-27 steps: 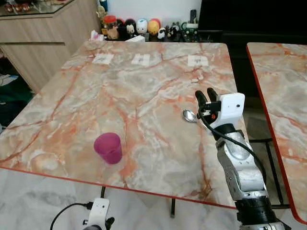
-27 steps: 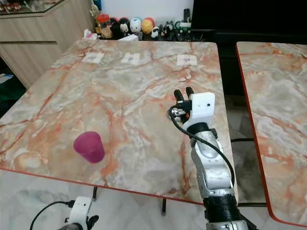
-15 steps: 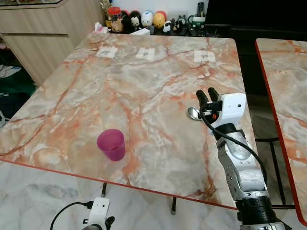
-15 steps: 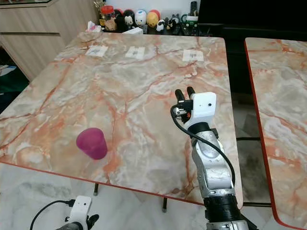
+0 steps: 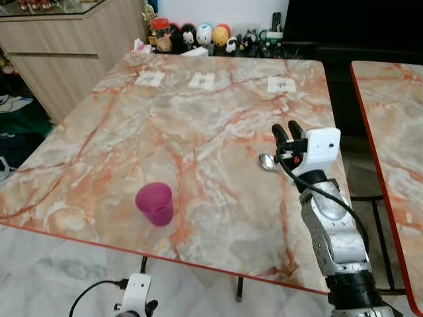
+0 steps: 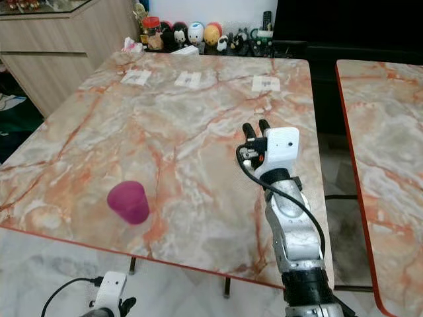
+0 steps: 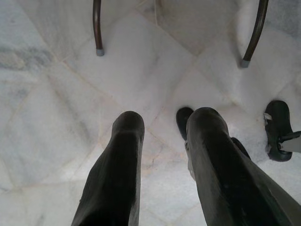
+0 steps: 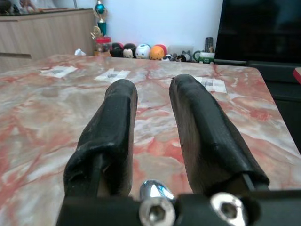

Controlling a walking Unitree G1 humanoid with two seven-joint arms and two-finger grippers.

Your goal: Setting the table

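Observation:
A metal spoon (image 5: 267, 162) lies near the right edge of the marble table (image 5: 198, 119). Its bowl shows just left of my right gripper (image 5: 285, 132), and its handle is hidden under the wrist. That gripper hovers well above the spoon with its fingers (image 8: 117, 122) apart and nothing between the tips. The shiny bowl (image 8: 157, 190) peeks out at the base of the fingers. A pink plastic cup (image 5: 154, 204) stands upright near the front edge, well to the left. My left gripper (image 7: 162, 122) hangs idle over the floor with a gap between its fingers.
Three paper tags (image 5: 206, 80) lie in a row at the table's far side. Small figurines and jars (image 5: 198, 36) line the shelf behind. A second marble table (image 5: 396, 132) stands to the right across a narrow gap. Wooden cabinets (image 5: 59, 46) stand at the far left.
The camera has shifted a little, so the whole scene has slid in the picture. The right gripper, the spoon and the cup keep their places.

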